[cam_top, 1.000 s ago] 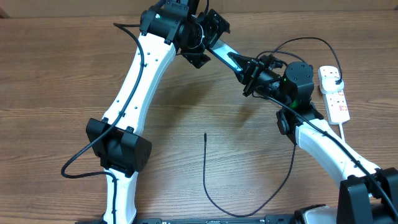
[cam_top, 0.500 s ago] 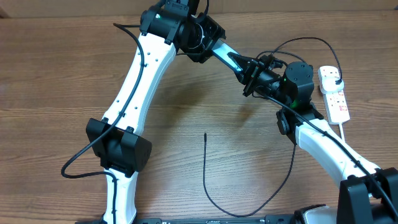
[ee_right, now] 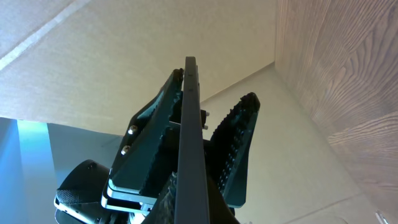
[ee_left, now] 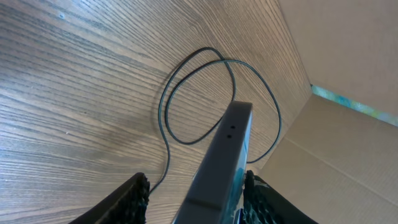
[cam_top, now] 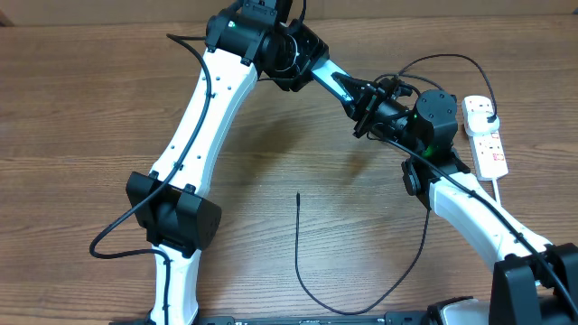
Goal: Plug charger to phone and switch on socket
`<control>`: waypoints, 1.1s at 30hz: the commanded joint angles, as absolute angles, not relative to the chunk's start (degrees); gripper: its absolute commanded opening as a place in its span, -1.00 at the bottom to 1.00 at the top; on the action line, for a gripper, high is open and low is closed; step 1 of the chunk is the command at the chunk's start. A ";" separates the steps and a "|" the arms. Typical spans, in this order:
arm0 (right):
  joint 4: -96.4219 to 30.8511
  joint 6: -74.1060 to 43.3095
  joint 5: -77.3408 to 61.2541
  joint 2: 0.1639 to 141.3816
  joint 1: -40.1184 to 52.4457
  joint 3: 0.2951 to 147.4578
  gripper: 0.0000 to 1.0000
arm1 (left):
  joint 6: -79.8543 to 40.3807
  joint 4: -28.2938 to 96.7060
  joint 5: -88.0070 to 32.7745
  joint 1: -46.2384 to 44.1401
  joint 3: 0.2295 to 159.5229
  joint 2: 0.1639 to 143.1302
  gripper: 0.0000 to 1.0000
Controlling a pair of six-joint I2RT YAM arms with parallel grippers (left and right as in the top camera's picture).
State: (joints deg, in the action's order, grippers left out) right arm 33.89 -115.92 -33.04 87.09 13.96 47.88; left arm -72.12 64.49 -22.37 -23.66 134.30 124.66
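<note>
One phone (cam_top: 337, 83) aloft: right tool (cam_top: 359, 105) grips, left tool (cam_top: 307, 69) straddles edges.

no legible text, phone (ee_left: 224, 149) edge-on, socket (cam_top: 487, 143) markings too small

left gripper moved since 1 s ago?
Yes. The left gripper has closed its jaws in around the phone, otherwise barely shifting against the socket.

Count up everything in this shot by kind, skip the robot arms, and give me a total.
Phone: 1
Black charger cable: 1
White power strip: 1
Total: 3
</note>
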 commanded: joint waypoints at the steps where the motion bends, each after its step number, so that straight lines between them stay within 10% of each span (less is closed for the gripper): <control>1: 35.51 -123.85 -33.56 86.91 14.20 48.82 -0.92 | -72.23 64.42 -21.80 -24.38 135.11 123.46 -0.06; 33: 35.51 -123.85 -34.63 86.91 14.20 48.82 -0.92 | -72.20 64.27 -21.87 -24.53 135.11 123.46 -0.77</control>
State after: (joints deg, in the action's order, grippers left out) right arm 34.26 -115.96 -32.56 87.39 13.85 47.88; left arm -73.14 62.28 -23.73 -23.64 134.30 124.66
